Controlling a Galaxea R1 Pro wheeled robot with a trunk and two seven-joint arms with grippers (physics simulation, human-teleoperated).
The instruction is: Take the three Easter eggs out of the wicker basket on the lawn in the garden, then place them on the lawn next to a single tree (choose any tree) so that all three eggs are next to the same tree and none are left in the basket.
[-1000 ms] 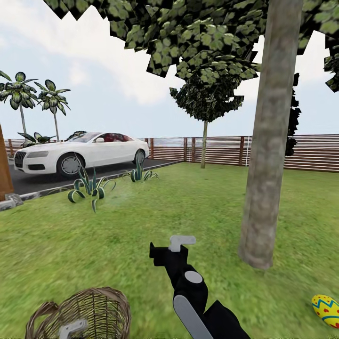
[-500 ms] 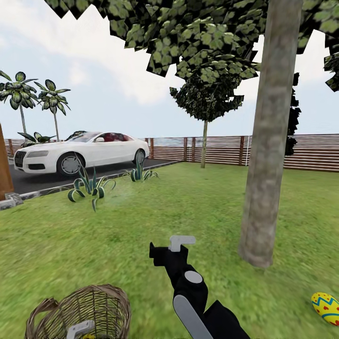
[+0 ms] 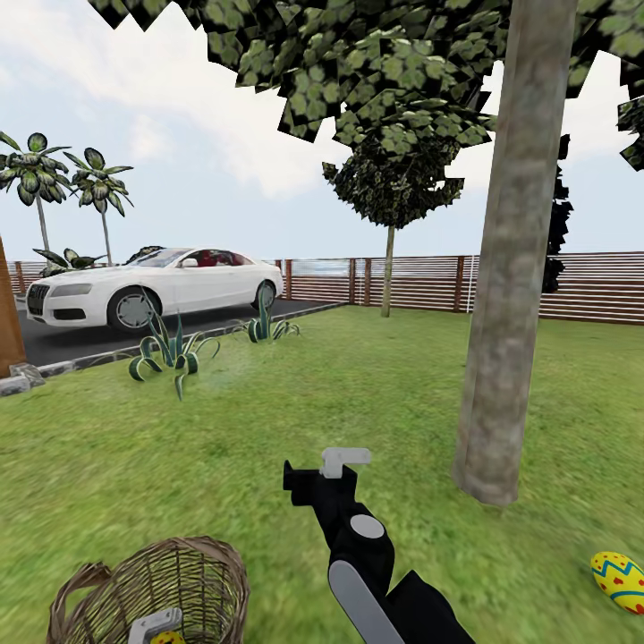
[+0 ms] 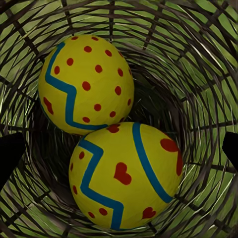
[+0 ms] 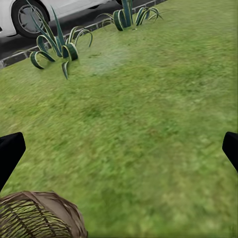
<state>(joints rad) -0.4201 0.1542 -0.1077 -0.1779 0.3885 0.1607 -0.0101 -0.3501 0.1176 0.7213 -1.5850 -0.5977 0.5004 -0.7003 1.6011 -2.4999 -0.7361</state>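
Two Easter eggs (image 4: 106,134) lay touching in the bottom of the wicker basket (image 3: 192,572), glossy yellow shells banded with blue zigzags, one dotted red, the other marked with red hearts. The left gripper (image 4: 119,148) hung just above them inside the bowl, its dark fingertips (image 4: 10,153) spread wide at either side, a stance that read as lining up for a pick. The basket's loose brown twigs let grass show through the weave, under a thick braided rim.

The right gripper (image 5: 119,148) was held out over bare lawn (image 3: 268,420) past the basket, fingers likewise wide and holding nothing, seemingly parked clear of the work.

A third egg (image 3: 617,581) rested on the mottled grass near the foot of the tree (image 3: 501,340), a thick, blotchy grey-brown trunk standing nearly straight, so two of three appeared delivered.

Beyond, spiky agave plants (image 3: 170,353) edged a dark driveway where a white car (image 3: 152,286) stood, and a brown slatted fence (image 3: 420,284) closed the garden.
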